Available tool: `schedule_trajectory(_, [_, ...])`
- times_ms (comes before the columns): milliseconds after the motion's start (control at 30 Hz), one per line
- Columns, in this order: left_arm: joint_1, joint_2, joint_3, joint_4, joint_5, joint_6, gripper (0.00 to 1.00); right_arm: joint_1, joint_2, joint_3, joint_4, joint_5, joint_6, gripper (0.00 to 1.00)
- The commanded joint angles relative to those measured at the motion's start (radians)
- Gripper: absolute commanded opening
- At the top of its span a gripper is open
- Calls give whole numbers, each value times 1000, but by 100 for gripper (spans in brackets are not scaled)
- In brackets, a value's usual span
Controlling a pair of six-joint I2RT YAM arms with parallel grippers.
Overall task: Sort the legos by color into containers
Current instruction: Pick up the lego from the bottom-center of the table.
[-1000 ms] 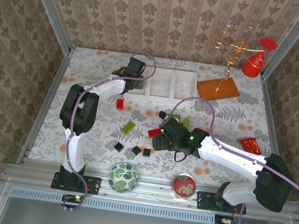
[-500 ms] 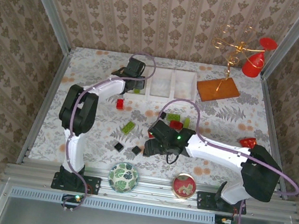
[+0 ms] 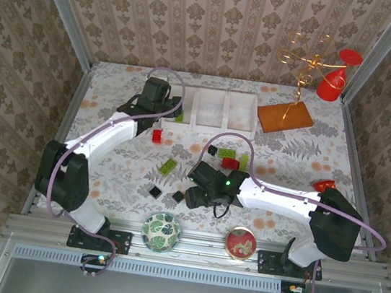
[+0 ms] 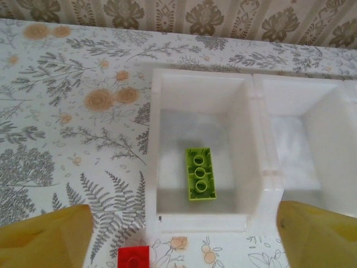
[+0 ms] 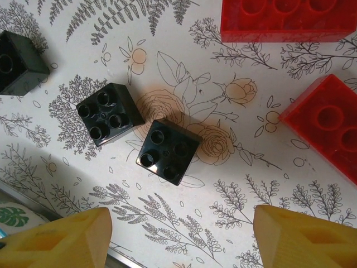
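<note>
I read the left gripper (image 4: 184, 245) spread wide, empty, by the white tray (image 4: 201, 223). A lime brick (image 4: 200, 173) lies in its left-end compartment. The right gripper (image 5: 184, 240) is spread over two black cubes (image 5: 169, 151).

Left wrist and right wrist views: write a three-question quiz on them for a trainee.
1. True or false: the lime green brick lies inside a compartment of the white tray.
2. Pick one. The left pincer is: A) shut on a red brick; B) open, holding nothing; C) shut and empty.
3. Fill in: the right wrist view shows ___ black bricks.

Key: 1 true; 2 B; 3 three.
</note>
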Motion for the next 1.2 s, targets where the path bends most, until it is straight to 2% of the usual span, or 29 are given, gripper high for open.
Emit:
schedule_trajectory(0, [0,-87,-75,8,-42,-20,93,13,21,17,1,-10,14,69])
schedule_trajectory(100, [0,-169,-150,12,-69,-39,100,19,34,20,0,-10,13,69])
schedule_trajectory(467, [8,-404,-356,10,-131,-78,100,31,75,45,-7,-13,0,68])
schedule_trajectory(533, [40,-427,-376,8,-132,-84,100,33,79,49,-6,-15,-3,68])
schedule_trajectory(900, [75,-451,-413,10,-117,-105,100,54,142,96,-11,-11,-26,70])
schedule_trajectory(1167, [100,-454,-436,16,-93,-125,100,54,198,128,-73,40,-15,72])
